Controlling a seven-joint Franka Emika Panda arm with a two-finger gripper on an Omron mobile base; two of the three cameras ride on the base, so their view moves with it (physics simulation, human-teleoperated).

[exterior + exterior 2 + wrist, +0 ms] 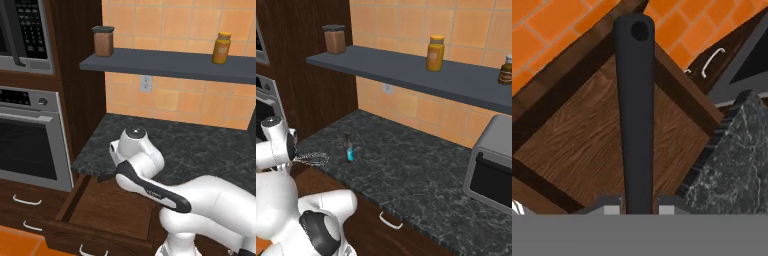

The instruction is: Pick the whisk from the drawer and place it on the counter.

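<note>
**Whisk held between the fingers, above the open drawer**

Hand view: the whisk's (635, 110) black handle runs straight up the middle of the frame from between the two fingers (612, 206), which sit tight against it on both sides at the bottom edge (closed on the handle, no gap visible). The handle end with its small hole points away from the camera. Below it lies the bare wood bottom of the drawer (572, 150), with the counter (737, 160) corner at right.

Right base view: the whisk's wire loops (312, 159) stick out sideways from behind the arm's white wrist, level with the counter (416, 170) edge and above the drawer side of it, not resting on the stone as far as I can tell. A small dark bottle (348, 148) with blue label stands upright on the counter just beside the loops, apart from them.

Left base view: the drawer (107, 207) is pulled out under the counter (200, 145), the arm bent over it; the wrist hides the fingers here. An oven (30, 140) sits at left, a toaster oven (491, 170) at far right on the counter.
</note>
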